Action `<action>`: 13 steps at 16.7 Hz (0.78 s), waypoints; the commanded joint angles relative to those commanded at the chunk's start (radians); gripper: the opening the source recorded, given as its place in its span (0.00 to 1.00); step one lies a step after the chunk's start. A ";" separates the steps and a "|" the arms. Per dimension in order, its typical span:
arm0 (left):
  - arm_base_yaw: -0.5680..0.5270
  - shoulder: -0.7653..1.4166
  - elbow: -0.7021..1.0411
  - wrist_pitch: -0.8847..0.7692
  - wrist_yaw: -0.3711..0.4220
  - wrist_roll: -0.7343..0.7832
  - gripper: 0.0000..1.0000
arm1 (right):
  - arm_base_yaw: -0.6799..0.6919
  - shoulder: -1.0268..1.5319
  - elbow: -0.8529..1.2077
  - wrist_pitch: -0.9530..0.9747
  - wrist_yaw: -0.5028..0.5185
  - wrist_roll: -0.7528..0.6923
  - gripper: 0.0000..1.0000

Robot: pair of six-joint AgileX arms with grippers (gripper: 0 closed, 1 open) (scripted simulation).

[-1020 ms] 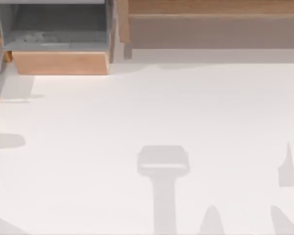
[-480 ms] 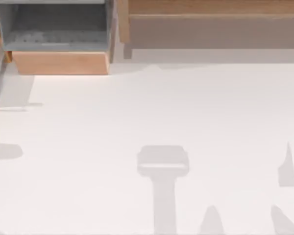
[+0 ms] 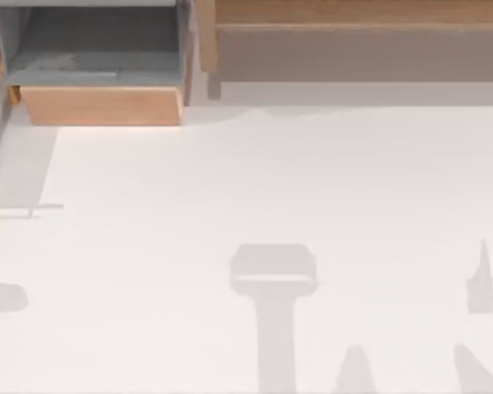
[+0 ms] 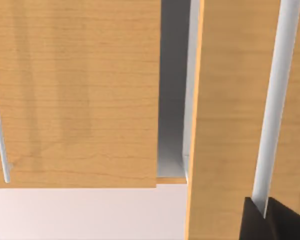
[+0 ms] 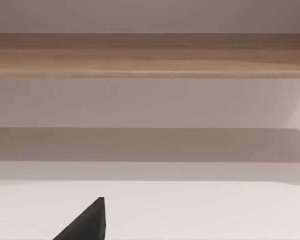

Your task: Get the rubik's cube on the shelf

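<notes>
- The shelf (image 3: 353, 12) ran along the upper right of the top view. Its long axis lay left to right across the frame, with a grey-brown recess (image 3: 353, 53) beneath the board.
- A box compartment (image 3: 99, 105) with a wooden front sat in the upper left of that frame, just beside the shelf's left end.
- The white table (image 3: 230, 180) filled the rest of the frame below them.
- I could not tell where the rubik's cube was, so neither its direction from the jaws nor any grip on it could be stated.
- The left gripper (image 4: 272, 222) appeared as a dark tip close against wooden panels (image 4: 75, 90) and a pale bar (image 4: 275, 100). Whether its jaws were wide, narrow or holding something could not be told.
- The right gripper (image 5: 87, 222) appeared as a dark tip above the table. Its wrist camera faced the shelf (image 5: 150, 55) squarely across its length. The state of its jaws could not be told either.
- Judgement: the right arm seemed the nearer to the shelf, since its camera looked onto it while the left was up against cabinet woodwork.
- Judgement: a cube has no long axis to align, so the coming move would turn on first finding the cube relative to the jaws. The carry would then go up-frame onto the board.
</notes>
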 joint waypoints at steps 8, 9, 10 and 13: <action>0.000 0.000 0.000 0.000 0.000 0.000 0.45 | 0.000 0.000 0.000 0.000 0.000 0.000 1.00; 0.000 0.000 0.000 0.000 0.000 0.000 0.53 | 0.000 0.000 0.000 0.000 0.000 0.000 1.00; 0.000 0.000 0.000 0.000 0.000 0.000 0.60 | 0.000 0.000 0.000 0.000 0.000 0.000 1.00; 0.000 0.000 0.000 0.000 0.000 0.000 0.83 | 0.000 0.000 0.000 0.000 0.000 0.000 1.00</action>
